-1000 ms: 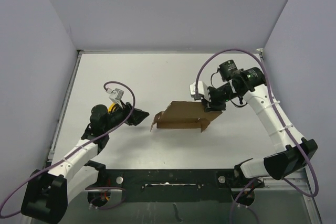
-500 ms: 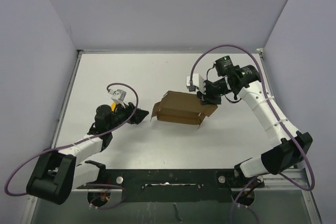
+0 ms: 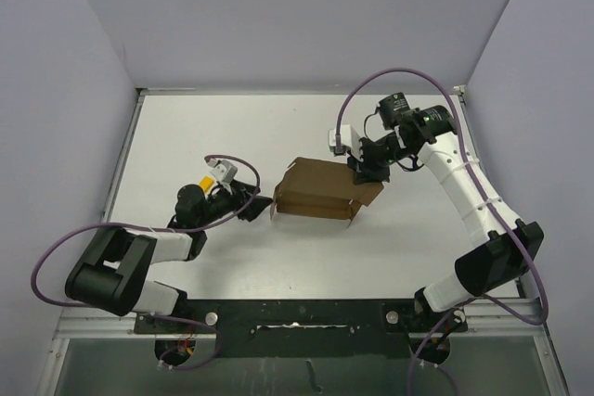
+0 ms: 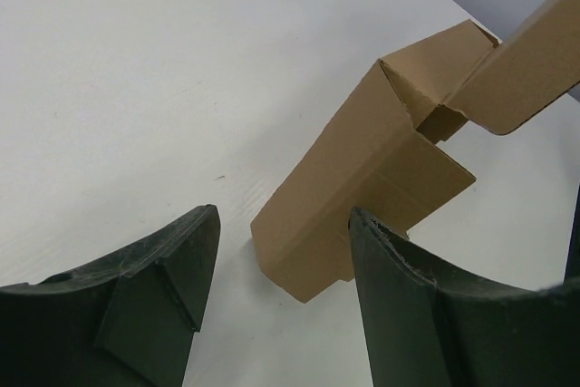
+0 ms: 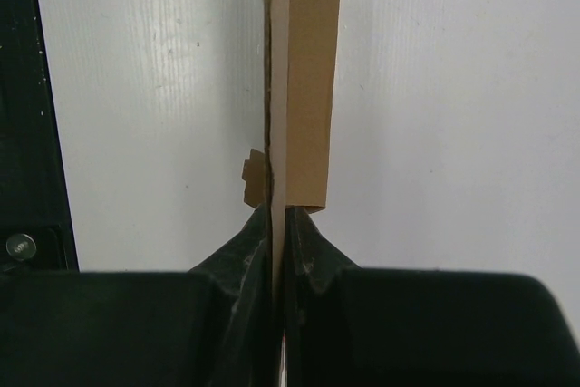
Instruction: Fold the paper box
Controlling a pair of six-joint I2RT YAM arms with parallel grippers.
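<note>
Though raised partly into shape, counts as far from folded. Starting from the near edge of the table (image 3: 232, 127): left gripper (image 3: 261, 203), low over the near-left part and pointing toward the middle, jaws moderately apart, holding nothing. Just ahead of it, the left end of the paper box (image 3: 320, 190). Contact between that gripper and the nearest cardboard corner: cannot tell from the wrist view.

Sits close to the middle of the table, a little toward the right edge, as a brown die-cut sheet. Shows one long wall creased upright, a short end flap bent round at the left corner, and a further panel with a small tab sticking out loose at the right end.

Farther back, toward the far-right part of the table: right gripper (image 3: 364, 176), pinched tight on a thin panel at the right end of the cardboard. Appears edge-on in that wrist view, clamped between the closed jaws.

Judged as early to midway: some creases bent, one wall standing. Left to do, by the look of it: raising the other walls, tucking in the end flaps, seating the tabs, closing the lid.

By count: one paper box, one table, two grippers, one free and one gripping.
</note>
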